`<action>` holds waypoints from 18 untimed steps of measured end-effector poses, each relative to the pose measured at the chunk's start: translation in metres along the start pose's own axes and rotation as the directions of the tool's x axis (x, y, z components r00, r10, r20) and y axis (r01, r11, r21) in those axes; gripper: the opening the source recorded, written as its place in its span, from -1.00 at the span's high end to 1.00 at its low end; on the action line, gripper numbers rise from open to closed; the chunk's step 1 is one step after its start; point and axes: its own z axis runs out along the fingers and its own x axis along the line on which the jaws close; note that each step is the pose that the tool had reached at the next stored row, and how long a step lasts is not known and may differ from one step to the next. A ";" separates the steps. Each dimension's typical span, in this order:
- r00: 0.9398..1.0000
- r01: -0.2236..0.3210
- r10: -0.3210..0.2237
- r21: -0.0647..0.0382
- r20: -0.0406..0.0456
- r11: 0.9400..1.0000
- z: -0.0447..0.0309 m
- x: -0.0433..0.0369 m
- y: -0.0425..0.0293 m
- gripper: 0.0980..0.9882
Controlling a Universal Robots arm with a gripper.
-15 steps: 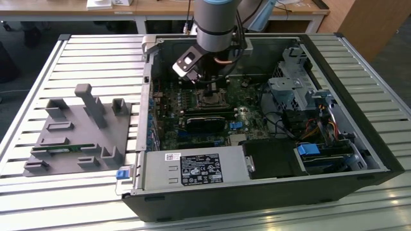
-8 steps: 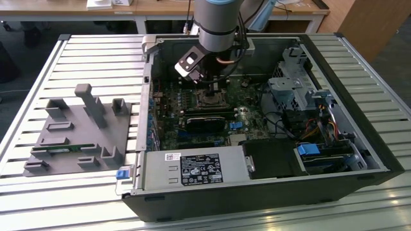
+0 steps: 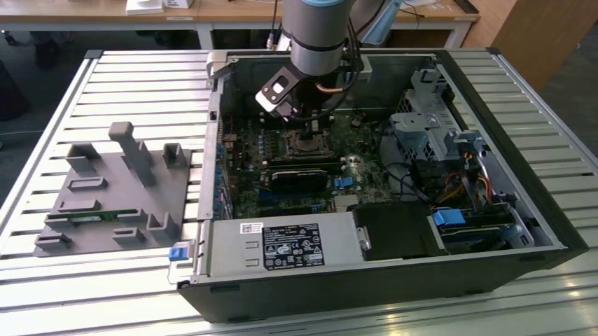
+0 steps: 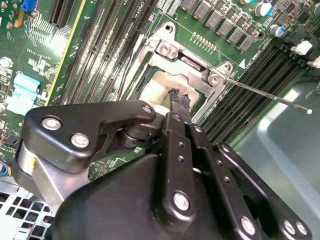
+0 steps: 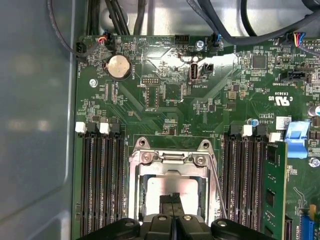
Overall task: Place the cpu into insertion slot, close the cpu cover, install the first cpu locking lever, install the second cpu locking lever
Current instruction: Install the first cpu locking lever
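The cpu [image 5: 167,186] lies in the socket on the green motherboard, its pale silvery top showing through the window of the cpu cover [image 5: 134,187]. The silver cover frame [image 4: 186,64] lies down around the chip [image 4: 155,90]. My gripper [image 5: 172,199] is shut, fingertips pressed together with nothing between them, directly over the chip's middle [image 4: 178,97]. In the exterior view the gripper [image 3: 311,130] reaches down into the open case above the socket [image 3: 304,145]. A thin wire locking lever [image 4: 265,95] sticks out free over the memory slots beside the socket [image 5: 216,187].
Black memory slots [image 5: 100,185] flank the socket, with a green memory stick [image 5: 274,190] on one side. A coin battery [image 5: 119,66] and cables sit beyond. The case holds a black module [image 3: 299,178], power supply [image 3: 280,245] and drive cage [image 3: 425,129]. A grey fixture [image 3: 112,189] lies at the exterior view's left.
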 end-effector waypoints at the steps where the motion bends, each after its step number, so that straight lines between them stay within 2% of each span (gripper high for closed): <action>1: 1.000 0.000 0.000 0.000 0.000 1.000 -0.0004 0.0000 0.0000 0.98; 18: 1.000 0.000 0.000 0.000 0.000 1.000 -0.0063 0.0004 0.0001 0.98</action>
